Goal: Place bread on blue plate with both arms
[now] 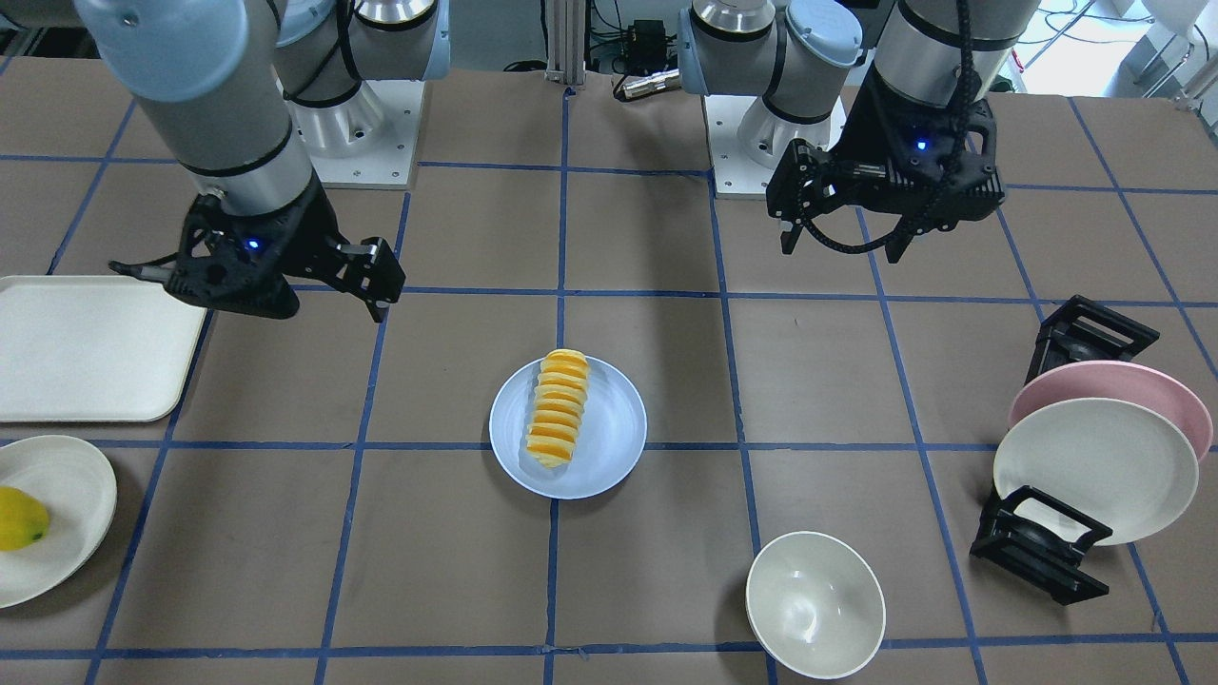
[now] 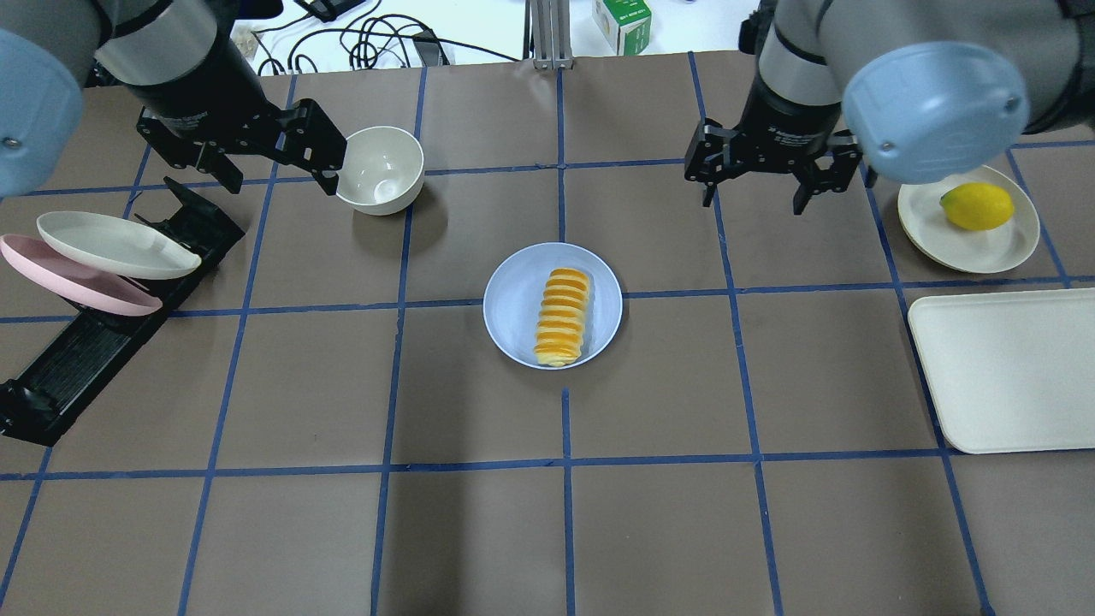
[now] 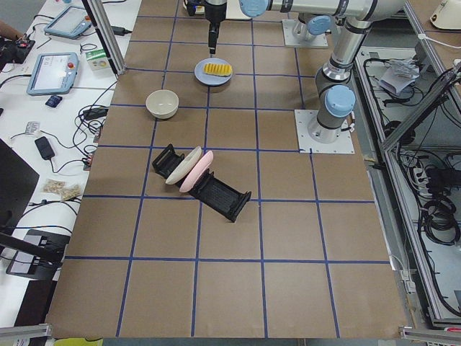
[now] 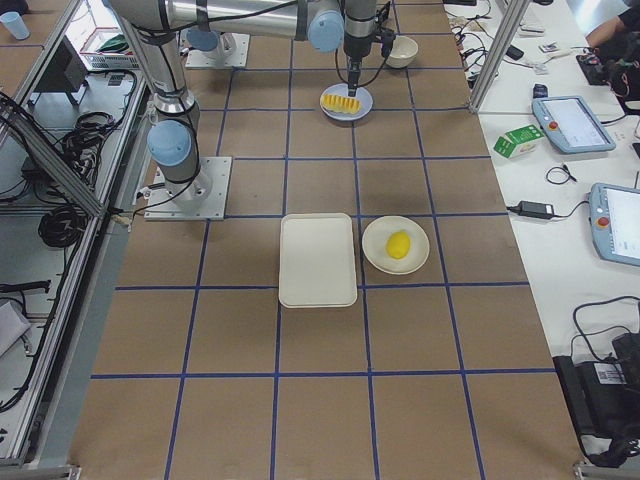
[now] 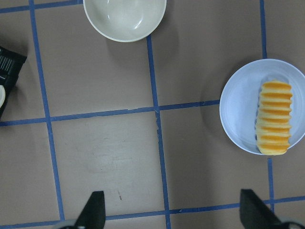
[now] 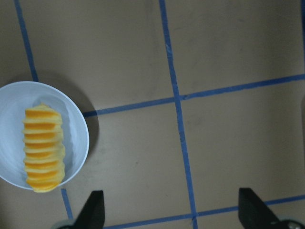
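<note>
The bread point(image 2: 563, 316) lies lengthwise on the blue plate point(image 2: 513, 299) at the table's centre, inside the rim; both also show in the front view, bread point(image 1: 557, 407) on plate point(image 1: 614, 428). My left gripper point(image 2: 278, 180) is open and empty, raised beside the white bowl, well left of the plate. My right gripper point(image 2: 756, 201) is open and empty, raised to the plate's right. The left wrist view shows the bread point(image 5: 274, 118) at the right, the right wrist view shows the bread point(image 6: 43, 148) at the left, both far from the fingertips.
A white bowl point(image 2: 381, 167) stands near my left gripper. A black rack point(image 2: 103, 342) holds a pink and a cream plate at the left. A lemon point(image 2: 975, 205) on a cream plate and a cream tray point(image 2: 1009, 368) lie at the right.
</note>
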{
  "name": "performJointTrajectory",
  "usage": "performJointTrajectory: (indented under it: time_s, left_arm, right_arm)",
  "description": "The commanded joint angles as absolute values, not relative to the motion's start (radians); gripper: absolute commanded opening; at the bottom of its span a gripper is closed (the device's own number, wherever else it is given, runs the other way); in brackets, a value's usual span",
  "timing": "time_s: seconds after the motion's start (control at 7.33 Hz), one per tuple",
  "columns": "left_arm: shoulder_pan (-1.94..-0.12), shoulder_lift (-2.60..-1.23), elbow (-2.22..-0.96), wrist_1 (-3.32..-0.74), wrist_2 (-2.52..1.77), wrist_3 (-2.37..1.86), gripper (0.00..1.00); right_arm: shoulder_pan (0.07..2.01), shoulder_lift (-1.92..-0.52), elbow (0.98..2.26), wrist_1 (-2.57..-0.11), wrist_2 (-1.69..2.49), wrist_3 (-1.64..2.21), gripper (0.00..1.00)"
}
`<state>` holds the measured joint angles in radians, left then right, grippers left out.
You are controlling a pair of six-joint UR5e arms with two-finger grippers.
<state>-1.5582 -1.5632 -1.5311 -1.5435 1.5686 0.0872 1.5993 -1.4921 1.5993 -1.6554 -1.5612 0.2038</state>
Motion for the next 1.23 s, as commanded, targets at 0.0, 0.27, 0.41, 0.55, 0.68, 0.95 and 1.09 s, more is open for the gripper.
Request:
performJointTrajectory:
  time_s: [0.0, 0.27, 0.41, 0.55, 0.68, 0.95, 1.09]
  left_arm:
    - [-1.548, -1.552, -1.528, -1.549, 1.586, 0.089, 1.00]
    - [-1.548, -1.565, -1.526, -1.546, 1.580, 0.089, 1.00]
    - [-1.548, -1.566, -1.525, -1.548, 1.583, 0.087, 1.00]
    - [-1.549, -1.577, -1.523, -1.548, 1.571, 0.089, 1.00]
    - [-1.551, -1.577, -1.523, -1.548, 1.569, 0.087, 1.00]
    - [-1.552, -1.572, -1.532, -1.548, 1.568, 0.087, 1.00]
    - [-1.552, -1.566, -1.540, -1.546, 1.568, 0.087, 1.00]
  right_arm:
    - [1.526, -1.572, 1.594, -1.589, -1.549, 0.164, 1.00]
    - [1.534, -1.612, 1.603, -1.588, -1.559, 0.164, 1.00]
    - [1.542, -1.627, 1.618, -1.585, -1.555, 0.164, 1.00]
    - [1.549, -1.629, 1.624, -1.585, -1.557, 0.160, 1.00]
    - [1.551, -1.629, 1.624, -1.585, -1.546, 0.160, 1.00]
    - [1.560, -1.629, 1.624, -1.586, -1.543, 0.163, 1.00]
    - [1.560, -1.629, 1.624, -1.586, -1.543, 0.164, 1.00]
